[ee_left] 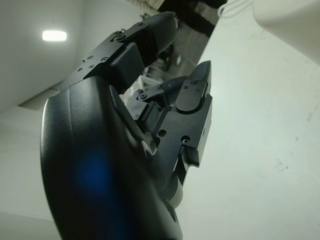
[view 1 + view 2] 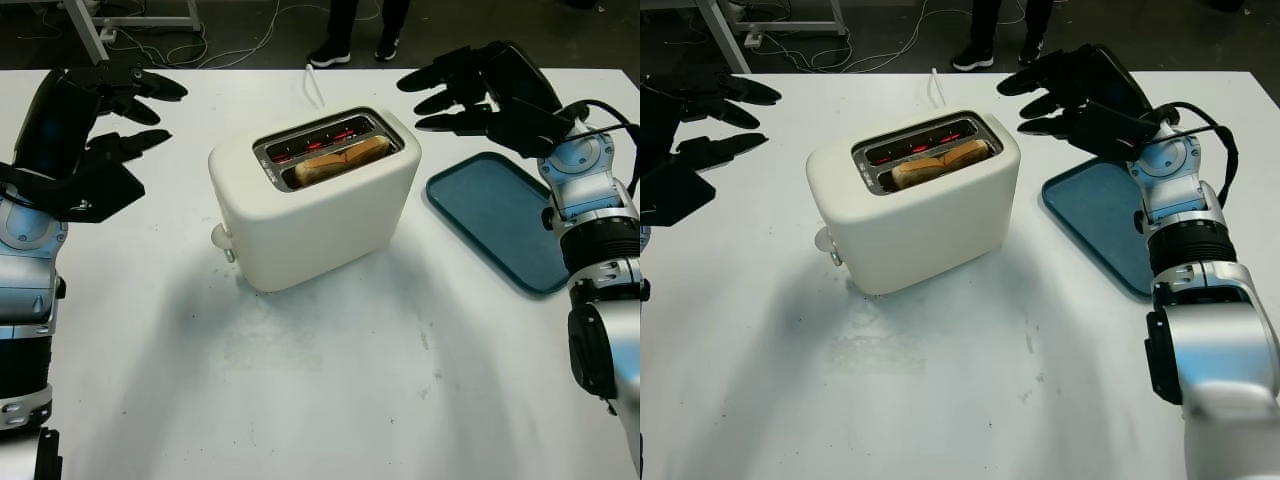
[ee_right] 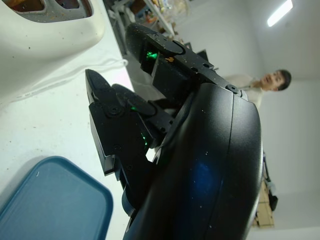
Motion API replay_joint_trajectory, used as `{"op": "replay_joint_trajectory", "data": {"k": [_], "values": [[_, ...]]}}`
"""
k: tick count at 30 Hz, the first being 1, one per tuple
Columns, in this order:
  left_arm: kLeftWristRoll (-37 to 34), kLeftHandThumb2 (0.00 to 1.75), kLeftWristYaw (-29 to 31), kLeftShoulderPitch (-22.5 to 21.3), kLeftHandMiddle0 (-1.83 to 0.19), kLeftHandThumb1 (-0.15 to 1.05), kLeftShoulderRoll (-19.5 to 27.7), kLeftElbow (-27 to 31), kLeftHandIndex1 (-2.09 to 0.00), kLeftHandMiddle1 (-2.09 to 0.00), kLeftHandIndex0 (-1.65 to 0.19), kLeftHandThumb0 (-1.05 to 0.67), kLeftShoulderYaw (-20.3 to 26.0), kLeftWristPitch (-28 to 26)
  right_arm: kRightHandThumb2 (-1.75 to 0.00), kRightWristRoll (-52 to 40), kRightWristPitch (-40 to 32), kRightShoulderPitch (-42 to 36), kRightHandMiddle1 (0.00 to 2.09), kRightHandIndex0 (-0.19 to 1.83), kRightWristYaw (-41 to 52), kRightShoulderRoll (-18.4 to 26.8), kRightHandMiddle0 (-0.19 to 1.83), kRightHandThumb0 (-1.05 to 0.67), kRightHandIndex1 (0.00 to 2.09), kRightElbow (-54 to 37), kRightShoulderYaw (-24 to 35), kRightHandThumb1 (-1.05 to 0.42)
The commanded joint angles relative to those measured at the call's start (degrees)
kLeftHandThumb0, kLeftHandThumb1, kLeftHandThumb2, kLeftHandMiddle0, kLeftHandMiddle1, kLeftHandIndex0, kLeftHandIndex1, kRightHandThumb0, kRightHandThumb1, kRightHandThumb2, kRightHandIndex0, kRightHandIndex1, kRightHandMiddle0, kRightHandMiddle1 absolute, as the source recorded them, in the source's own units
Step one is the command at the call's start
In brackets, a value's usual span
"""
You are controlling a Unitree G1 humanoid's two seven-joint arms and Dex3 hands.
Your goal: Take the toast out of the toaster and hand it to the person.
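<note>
Both hands are hanging open and holding nothing. In the left eye view the right hand [image 2: 470,90] is sitting at the upper right of the frame, raised above the far end of the blue tray [image 2: 500,220], with its fingers pointing toward the centre; the left hand [image 2: 90,130] is sitting at the upper left, above bare table [image 2: 330,400], also pointing inward. Neither one is touching the toaster [image 2: 310,200], which is standing at the centre of the frame between them, the right hand being the closer of the two.

Judging by how things are lying, the task is barely getting under way. The toast [image 2: 340,160] is sitting deep in the nearer slot, its top edge showing just at the rim, and the farther slot is glowing red inside. Reaching in, lifting the slice out and passing it over are all waiting to be done.

Several things are hard to make out. Most of the toast is being hidden by the toaster's body, so how far it is sticking up for a grip is uncertain. A knob on the toaster's lower left corner is showing only in part. At the top edge of the frame a person's shoes and lower legs [image 2: 355,40] are standing on the floor beyond the table, cut off by the frame. In the right wrist view a person [image 3: 260,85] is standing at the right of the frame, partly covered by the hand's black shell, and where their hands are cannot be told.
</note>
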State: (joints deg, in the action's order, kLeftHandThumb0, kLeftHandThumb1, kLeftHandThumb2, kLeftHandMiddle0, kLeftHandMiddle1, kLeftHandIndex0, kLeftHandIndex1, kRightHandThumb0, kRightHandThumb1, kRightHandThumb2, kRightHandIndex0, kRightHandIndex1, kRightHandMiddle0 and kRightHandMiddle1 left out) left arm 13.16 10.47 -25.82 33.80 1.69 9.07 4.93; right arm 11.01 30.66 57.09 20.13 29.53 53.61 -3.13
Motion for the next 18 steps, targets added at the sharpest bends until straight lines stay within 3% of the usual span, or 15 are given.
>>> {"op": "replay_joint_trajectory", "data": {"k": [1, 18], "values": [[-0.01, 0.0, -0.17, 0.48, -0.76, 0.81, 0.4, 0.11, -0.44, -0.85, -0.81, 0.03, 0.22, 0.51, 0.0, -0.14, -0.93, -0.48, 0.01, 1.14, -0.29, 0.54, 1.03, -0.01, 0.03, -0.62, 0.26, -0.73], [-0.47, 0.01, -0.08, 0.71, -0.76, 0.82, -0.03, 0.22, -0.43, -0.83, -0.81, 0.03, 0.26, -0.09, 0.0, -0.35, -0.98, -0.94, 0.0, 1.14, -0.44, 0.52, 1.02, 0.08, 0.03, -1.3, 0.6, -0.74]]}}
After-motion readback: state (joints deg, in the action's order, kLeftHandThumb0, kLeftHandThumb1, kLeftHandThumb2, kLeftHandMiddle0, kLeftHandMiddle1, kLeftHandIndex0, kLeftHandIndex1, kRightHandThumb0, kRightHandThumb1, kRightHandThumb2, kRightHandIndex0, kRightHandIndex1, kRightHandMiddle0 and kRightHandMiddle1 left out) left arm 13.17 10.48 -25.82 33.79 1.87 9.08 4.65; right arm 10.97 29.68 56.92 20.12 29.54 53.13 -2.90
